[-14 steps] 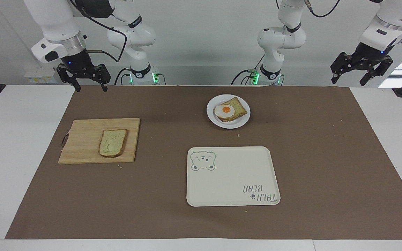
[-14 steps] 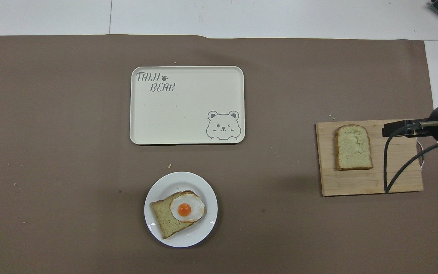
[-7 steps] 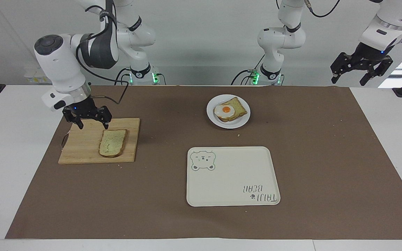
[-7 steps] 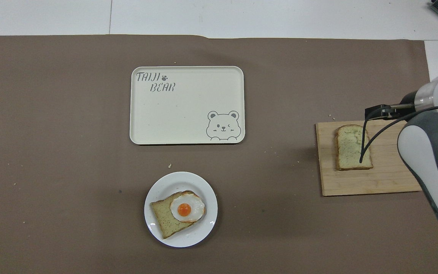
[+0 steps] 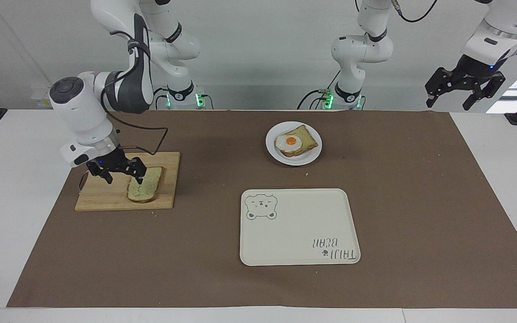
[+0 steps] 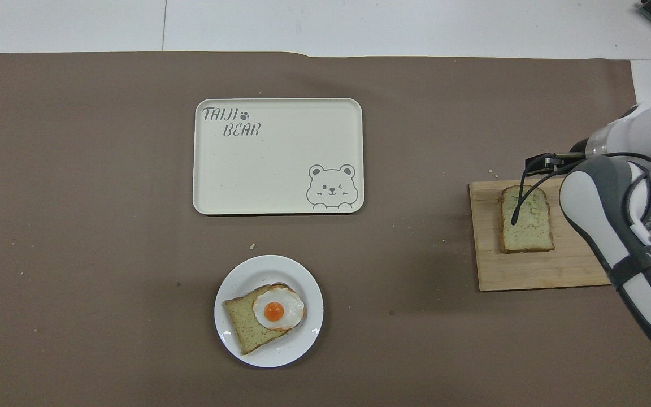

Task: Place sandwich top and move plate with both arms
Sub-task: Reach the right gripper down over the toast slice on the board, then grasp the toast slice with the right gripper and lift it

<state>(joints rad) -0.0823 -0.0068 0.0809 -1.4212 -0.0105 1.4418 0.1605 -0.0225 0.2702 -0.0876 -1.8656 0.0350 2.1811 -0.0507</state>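
The sandwich top (image 5: 147,192) (image 6: 527,225), a plain speckled slice, lies on a wooden cutting board (image 5: 106,197) (image 6: 534,271) toward the right arm's end of the table. My right gripper (image 5: 124,177) is open and well above the board, not touching the slice. The small white plate (image 5: 305,159) (image 6: 303,339) holds a bread slice with a fried egg (image 5: 291,141) (image 6: 273,310). My left gripper (image 5: 459,95) is open and waits high above the left arm's end of the table.
A cream rectangular tray with a bear drawing (image 5: 299,229) (image 6: 277,164) lies farther from the robots than the plate. The brown mat (image 5: 420,202) covers the table's middle. The right arm's forearm (image 6: 613,226) covers part of the board in the overhead view.
My right arm has swung down from above the table's edge over the cutting board, and its gripper has come down partway, still well above the slice. The left arm, plate and tray have not moved.
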